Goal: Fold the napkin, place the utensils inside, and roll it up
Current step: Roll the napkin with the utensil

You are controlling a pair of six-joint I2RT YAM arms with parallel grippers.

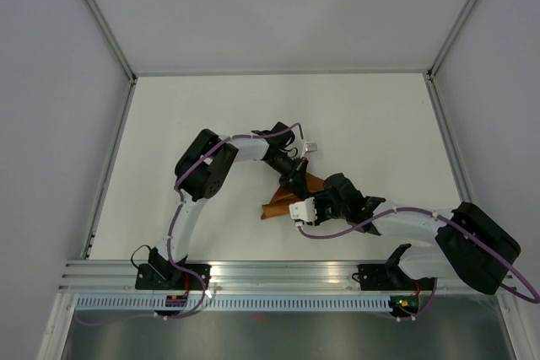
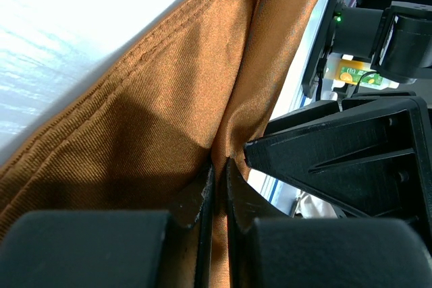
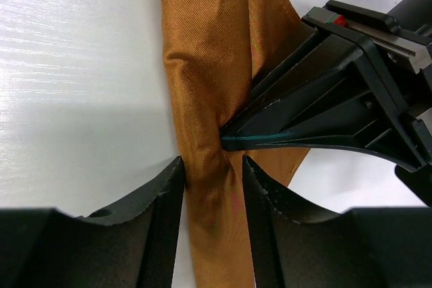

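Note:
The rust-brown napkin (image 1: 277, 206) lies bunched into a narrow strip mid-table, mostly hidden under both grippers. My left gripper (image 1: 299, 178) is shut on a fold of it, with cloth pinched between the fingertips in the left wrist view (image 2: 219, 166). My right gripper (image 1: 317, 195) is closing on the same strip from the near side, its jaws still open on both sides of the cloth (image 3: 212, 163). The napkin fills the left wrist view (image 2: 155, 99) and runs up the right wrist view (image 3: 209, 45). A thin teal strip (image 3: 260, 141) shows along the edge of one of the left gripper's fingers (image 3: 317, 112). It is not the fork.
The white tabletop (image 1: 194, 107) is walled by a grey enclosure with metal posts. An aluminium rail (image 1: 278, 274) runs along the near edge by the arm bases. The two grippers' fingers are almost touching over the napkin.

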